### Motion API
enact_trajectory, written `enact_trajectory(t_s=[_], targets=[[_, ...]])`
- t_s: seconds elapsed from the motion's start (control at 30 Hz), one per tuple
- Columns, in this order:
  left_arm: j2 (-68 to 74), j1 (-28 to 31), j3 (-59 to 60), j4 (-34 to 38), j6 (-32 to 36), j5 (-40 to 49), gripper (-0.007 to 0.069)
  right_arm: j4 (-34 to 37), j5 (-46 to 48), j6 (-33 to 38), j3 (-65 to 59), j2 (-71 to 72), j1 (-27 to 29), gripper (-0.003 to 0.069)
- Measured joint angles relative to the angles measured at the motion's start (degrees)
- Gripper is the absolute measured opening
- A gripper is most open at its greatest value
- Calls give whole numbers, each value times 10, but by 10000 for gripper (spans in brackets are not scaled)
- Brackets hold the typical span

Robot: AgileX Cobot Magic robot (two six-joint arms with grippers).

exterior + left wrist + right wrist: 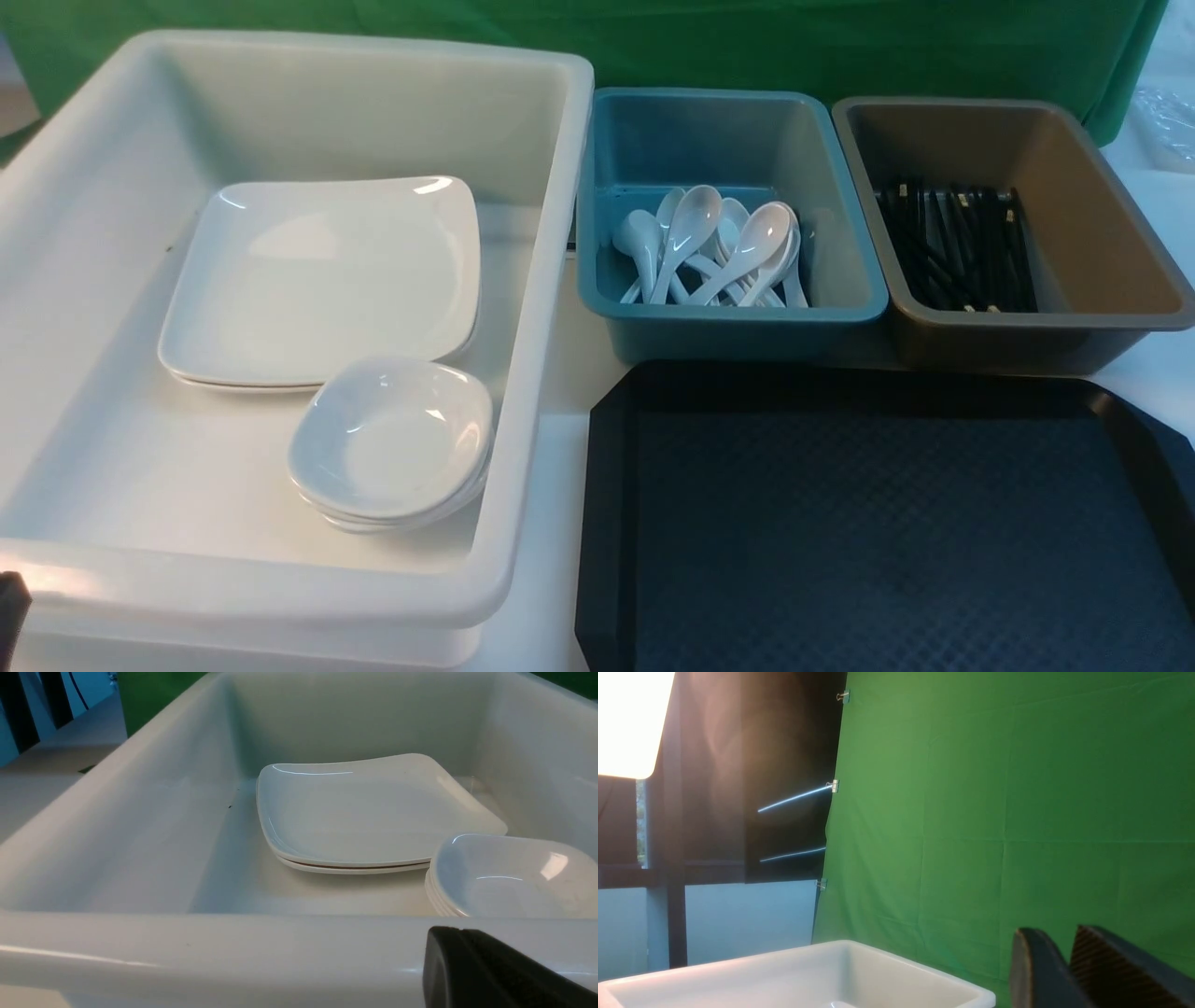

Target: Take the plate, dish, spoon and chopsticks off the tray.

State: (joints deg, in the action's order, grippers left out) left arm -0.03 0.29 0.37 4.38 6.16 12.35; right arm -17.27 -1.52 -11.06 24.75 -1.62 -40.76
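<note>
The black tray (878, 523) lies at the front right with nothing on it. Two white plates (322, 280) (369, 812) are stacked in the big white tub (551, 280), with a stack of small white dishes (392, 443) (509, 877) in front of them. Several white spoons (719, 247) lie in the blue tub (738, 317). Black chopsticks (957, 247) lie in the brown tub (1102, 243). My left gripper (444, 933) is shut and empty, just outside the white tub's near rim. My right gripper (1055, 933) points at the green backdrop, jaws slightly apart, holding nothing.
The white tub (140, 947) (808, 970) fills the left half of the table. The blue and brown tubs stand side by side behind the tray. A green cloth (747, 37) hangs along the back. A strip of white tabletop (551, 523) runs between tub and tray.
</note>
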Motion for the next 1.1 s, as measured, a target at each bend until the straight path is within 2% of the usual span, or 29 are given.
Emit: enact_trajectory(t_s=[0.67, 0.83, 0.87, 0.9, 1.1], targets=[[0, 0, 0, -3, 2, 0, 4, 3, -3, -8, -2, 0, 0, 199], [0, 0, 0, -3, 2, 0, 4, 99, -4, 55, -17, 0, 0, 212], [0, 0, 0, -3, 2, 0, 4, 144, -4, 102, -23, 0, 0, 216], [0, 0, 0, -3, 2, 0, 4, 160, -4, 115, -25, -1, 0, 218], [0, 0, 0, -3, 2, 0, 4, 194, -2, 149, -39, -1, 0, 229]])
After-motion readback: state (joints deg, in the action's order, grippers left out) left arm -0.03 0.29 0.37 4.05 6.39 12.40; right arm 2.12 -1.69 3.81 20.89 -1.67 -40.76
